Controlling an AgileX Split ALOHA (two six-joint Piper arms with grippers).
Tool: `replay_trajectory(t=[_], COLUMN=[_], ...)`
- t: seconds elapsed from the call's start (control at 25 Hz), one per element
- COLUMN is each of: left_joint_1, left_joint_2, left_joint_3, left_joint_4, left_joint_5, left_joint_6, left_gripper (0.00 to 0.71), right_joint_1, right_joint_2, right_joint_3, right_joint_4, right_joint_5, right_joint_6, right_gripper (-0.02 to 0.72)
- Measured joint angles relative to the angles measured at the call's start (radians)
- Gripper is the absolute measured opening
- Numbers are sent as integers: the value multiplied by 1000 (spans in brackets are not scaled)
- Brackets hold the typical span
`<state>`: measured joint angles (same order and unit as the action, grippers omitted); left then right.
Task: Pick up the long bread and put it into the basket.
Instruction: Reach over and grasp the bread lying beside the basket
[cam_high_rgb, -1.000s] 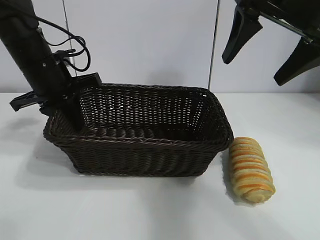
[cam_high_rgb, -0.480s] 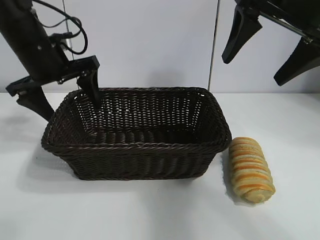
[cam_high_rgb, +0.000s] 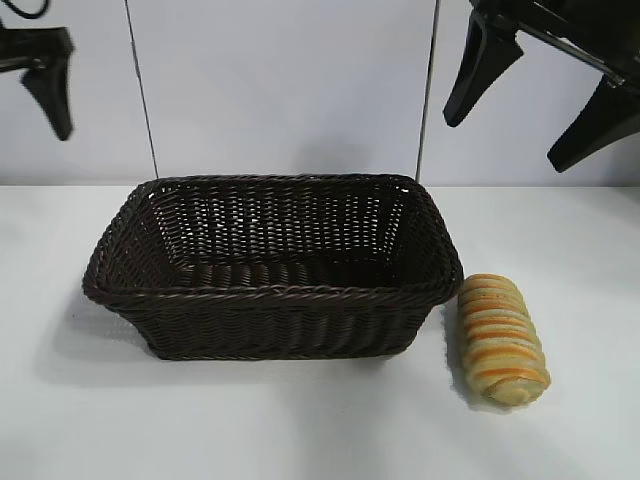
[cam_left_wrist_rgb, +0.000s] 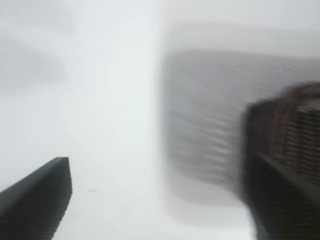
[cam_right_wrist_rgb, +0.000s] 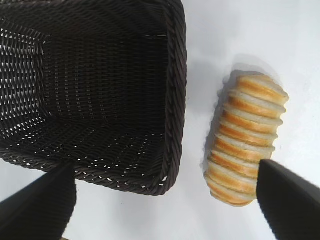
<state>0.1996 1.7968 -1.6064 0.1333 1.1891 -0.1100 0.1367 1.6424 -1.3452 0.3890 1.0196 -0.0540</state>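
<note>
The long bread (cam_high_rgb: 503, 340), golden with orange-brown stripes, lies on the white table just right of the basket (cam_high_rgb: 270, 295), close to its right wall. The dark woven basket has nothing in it. High above the bread, my right gripper (cam_high_rgb: 503, 143) hangs open; in its wrist view the gripper (cam_right_wrist_rgb: 162, 200) has the bread (cam_right_wrist_rgb: 247, 137) and the basket's rim (cam_right_wrist_rgb: 176, 100) below it. My left gripper is raised at the far upper left, with one finger (cam_high_rgb: 52, 95) showing. Its wrist view has the gripper (cam_left_wrist_rgb: 160, 210) open on nothing, the basket (cam_left_wrist_rgb: 300, 120) blurred to one side.
A white table (cam_high_rgb: 300, 420) carries everything, and a pale panelled wall (cam_high_rgb: 290, 90) stands behind. Bare table lies in front of the basket and to the right of the bread.
My left gripper let go of the basket's left end and rose up and away to the upper left. The basket settled flat. The right arm and the bread have not moved.
</note>
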Motion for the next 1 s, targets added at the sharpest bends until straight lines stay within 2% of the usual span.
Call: replay_trajectory(t=[0.12,0.24,0.4,0.6,0.72,0.88,1.0], left_joint_1=[58,96,108,106,70,-26,-71], left_joint_2=[-32,-97,-238,-454,-579,-753,-892], left_joint_3=[0,0,0,17,47,118,203], left_joint_4=[9,-14,-53,-161,-184,-197,-185], left_joint_5=[25,33,38,27,11,-12,-31], left_joint_6=[-2,-3,32,120,173,214,220], left_gripper=[694,694,694,694,694,694,694], right_joint_1=[0,0,0,0,0,0,0], right_joint_2=[0,0,0,0,0,0,0], right_joint_3=[0,0,0,0,0,0,0], right_joint_4=[1,1,1,1,1,1,1], right_joint_5=[-1,-1,-1,-1,-4,-10,-17], right_joint_6=[0,0,0,0,0,-11,-18], right_gripper=[701,701,701,701,701,701,701])
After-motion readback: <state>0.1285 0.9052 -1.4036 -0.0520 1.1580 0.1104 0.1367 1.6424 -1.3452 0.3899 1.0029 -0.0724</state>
